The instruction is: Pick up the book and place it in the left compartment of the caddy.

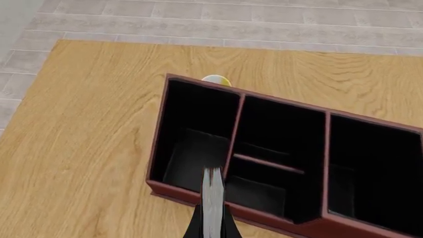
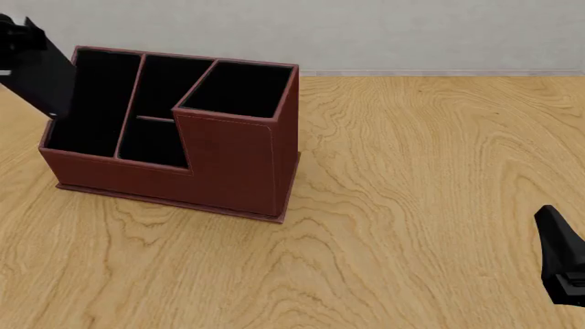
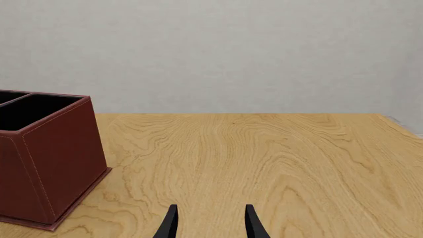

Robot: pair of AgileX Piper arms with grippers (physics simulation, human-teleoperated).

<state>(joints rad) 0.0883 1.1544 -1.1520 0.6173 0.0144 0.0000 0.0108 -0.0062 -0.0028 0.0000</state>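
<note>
Bench [image 2: 420, 205]: light oak-grain wood top. Wall [image 3: 211, 49]: plain pale grey, behind bench. Floor [image 1: 231, 20]: grey rectangular tiles.

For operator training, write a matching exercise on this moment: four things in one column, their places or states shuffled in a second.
Things:
1. book
2. right gripper
3. tall square compartment
4. left compartment

Places or states:
A. long narrow slot at the left end of the caddy
B. jaws open, holding nothing, over the table
C. clamped edge-on in the left gripper
D. the caddy's right end, rising above the other slots

Pairs: 1-C, 2-B, 3-D, 4-A
</note>
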